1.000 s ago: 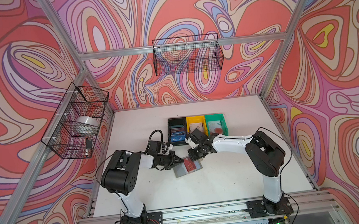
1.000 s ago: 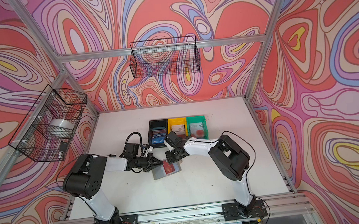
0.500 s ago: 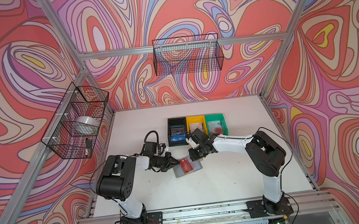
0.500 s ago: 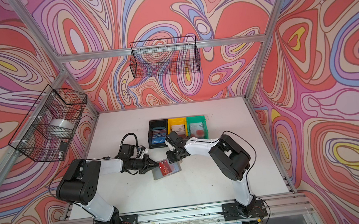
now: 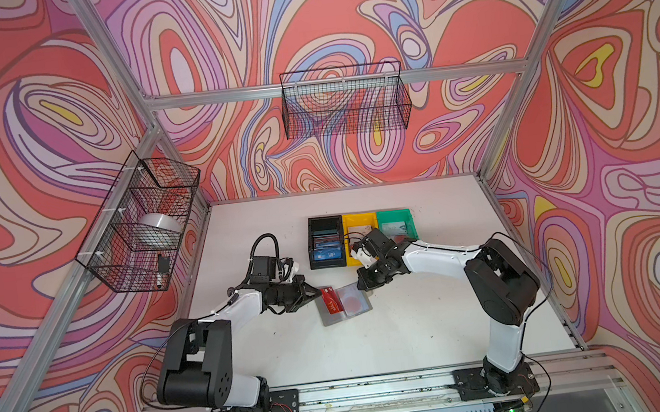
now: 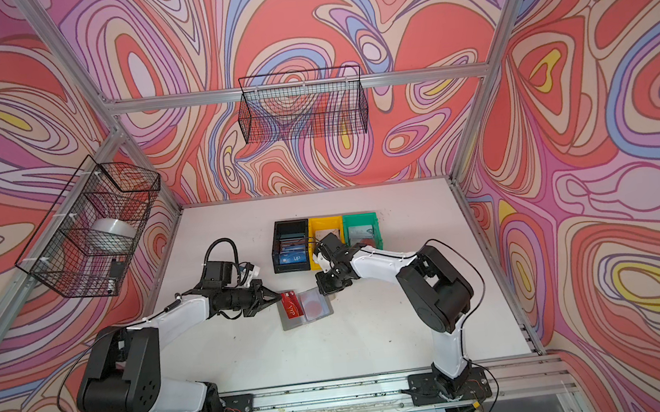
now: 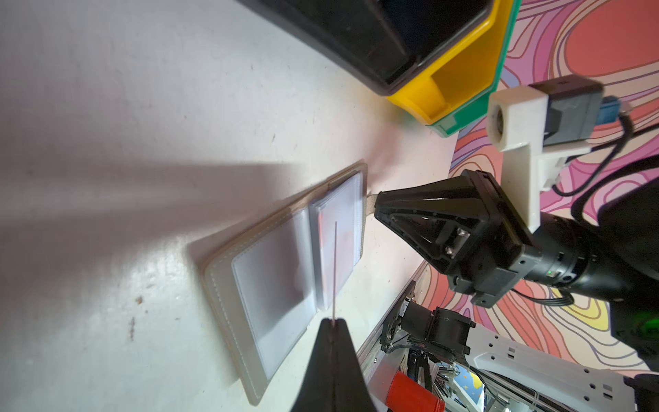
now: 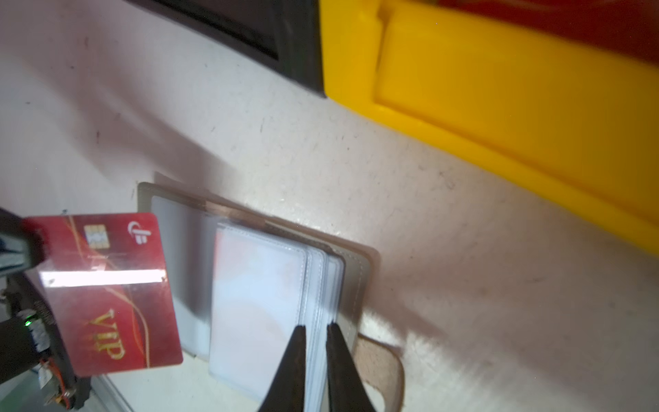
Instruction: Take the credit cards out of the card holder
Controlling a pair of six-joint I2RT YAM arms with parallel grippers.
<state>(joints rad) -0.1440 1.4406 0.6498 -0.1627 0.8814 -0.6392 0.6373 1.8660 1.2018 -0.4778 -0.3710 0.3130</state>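
One red card [image 8: 107, 292] now hangs clear of the card holder [image 5: 345, 303], pinched by the left gripper [image 5: 316, 293]; right gripper [image 8: 313, 356] slackening.

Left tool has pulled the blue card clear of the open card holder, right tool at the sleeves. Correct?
Not quite: the card in the left tool is red, marked VIP, not blue; the right wrist view shows the red card clear of the open card holder. The right tool is at the sleeves.
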